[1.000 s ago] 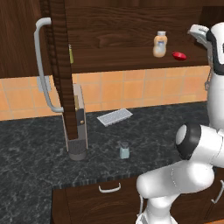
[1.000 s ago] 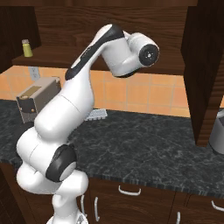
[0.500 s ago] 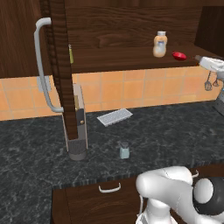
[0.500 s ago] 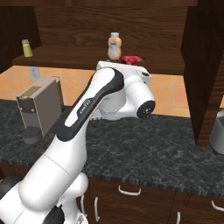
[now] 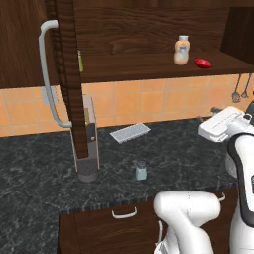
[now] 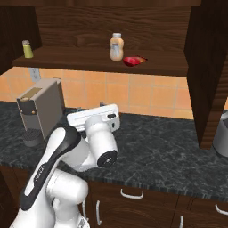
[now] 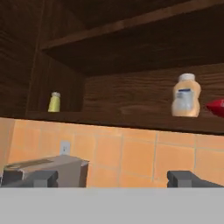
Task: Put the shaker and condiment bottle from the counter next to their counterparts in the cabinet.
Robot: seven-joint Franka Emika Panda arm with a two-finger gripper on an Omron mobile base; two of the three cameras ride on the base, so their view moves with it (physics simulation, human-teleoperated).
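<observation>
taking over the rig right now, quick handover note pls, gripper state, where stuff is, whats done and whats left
Gripper: open, holding nothing, facing the cabinet shelf.
Condiment bottle: lying on the shelf right beside the tan bottle. That part looks done.
Shaker: upright on the counter, to the right of the coffee machine.
Olive-yellow shaker: at the shelf's far left end.
Left: pick up the shaker and set it next to the olive-yellow one.

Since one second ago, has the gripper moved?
Yes. In the left base view the gripper has come down from beside the tan bottle on the cabinet shelf to below it.
</observation>
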